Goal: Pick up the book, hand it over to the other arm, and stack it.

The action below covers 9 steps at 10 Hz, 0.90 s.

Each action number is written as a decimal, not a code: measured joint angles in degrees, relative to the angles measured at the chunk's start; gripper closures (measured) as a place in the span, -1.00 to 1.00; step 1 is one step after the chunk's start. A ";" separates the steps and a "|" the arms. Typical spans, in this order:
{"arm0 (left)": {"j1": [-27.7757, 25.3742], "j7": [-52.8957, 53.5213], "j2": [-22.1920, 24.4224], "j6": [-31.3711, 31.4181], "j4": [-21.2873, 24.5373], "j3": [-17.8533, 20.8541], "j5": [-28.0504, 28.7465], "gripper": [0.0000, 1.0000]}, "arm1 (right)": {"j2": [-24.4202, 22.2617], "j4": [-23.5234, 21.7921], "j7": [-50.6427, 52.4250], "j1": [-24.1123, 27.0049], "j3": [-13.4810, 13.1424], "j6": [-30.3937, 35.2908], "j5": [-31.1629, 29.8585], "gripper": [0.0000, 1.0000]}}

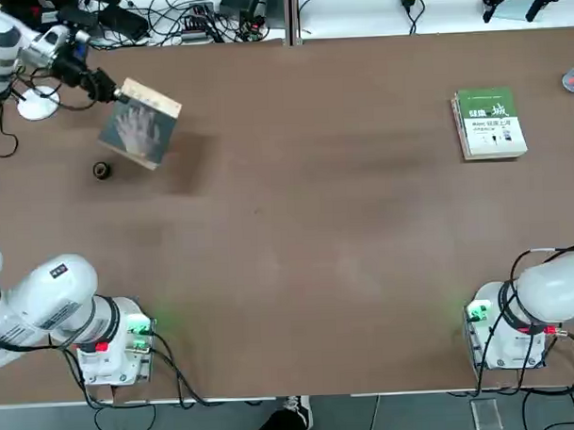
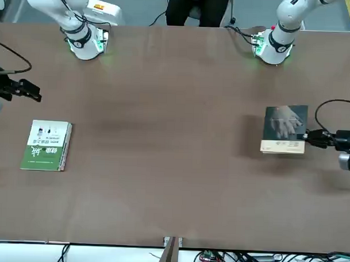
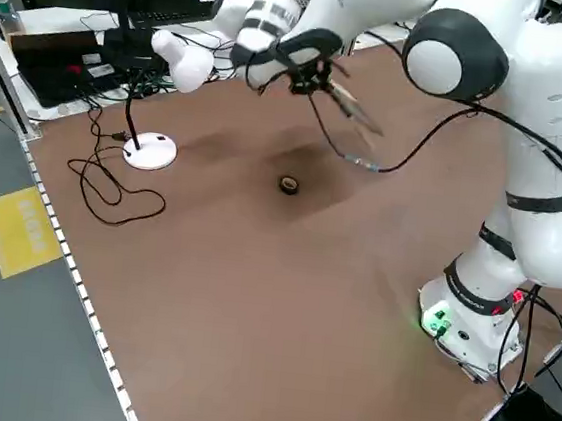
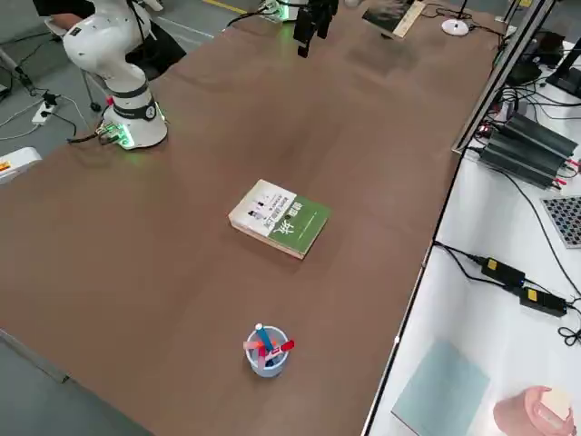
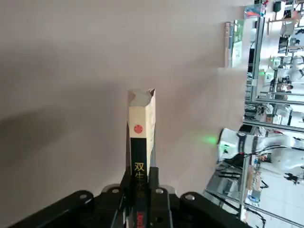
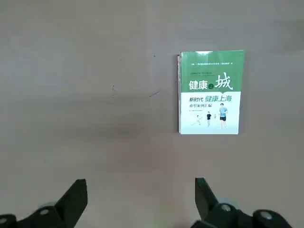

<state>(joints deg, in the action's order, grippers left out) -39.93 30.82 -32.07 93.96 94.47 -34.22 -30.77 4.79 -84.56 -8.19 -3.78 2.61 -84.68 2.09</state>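
The left tool (image 1: 113, 91) pinches the thin dark grey book with a pale hand on its cover (image 1: 140, 125) by its spine, lifted near the brown bench's (image 1: 297, 233) far left corner. The right tool (image 6: 137, 199), spread wide, hangs over the thicker green-and-white book (image 6: 210, 92); its arm is mostly cut off.

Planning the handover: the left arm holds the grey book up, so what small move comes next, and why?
Probably carry the book toward the table's middle. The left pincer grips its edge at the far left, while the open right pincer waits on the opposite side above the green book.
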 joint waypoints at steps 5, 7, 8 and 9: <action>3.12 -10.99 0.25 0.00 -4.41 -6.24 -6.45 0.97 | 0.00 0.00 0.01 0.02 0.00 0.00 0.00 -1.00; 6.73 -16.10 0.26 0.00 -7.03 -6.40 -8.66 0.97 | 0.00 0.01 0.02 0.02 0.00 0.00 0.00 -1.00; 8.40 -17.87 0.26 0.03 -7.78 -6.42 -10.16 0.97 | 0.00 0.01 0.03 0.02 0.00 0.00 0.00 -1.00; 10.04 -18.91 0.26 0.46 -8.19 -6.43 -11.62 0.97 | 0.00 0.01 0.03 0.02 0.00 0.00 0.00 -1.00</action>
<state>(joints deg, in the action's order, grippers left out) -29.89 11.91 -31.81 94.42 86.29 -40.64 -42.38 4.79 -84.55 -8.16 -3.76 2.61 -84.67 2.09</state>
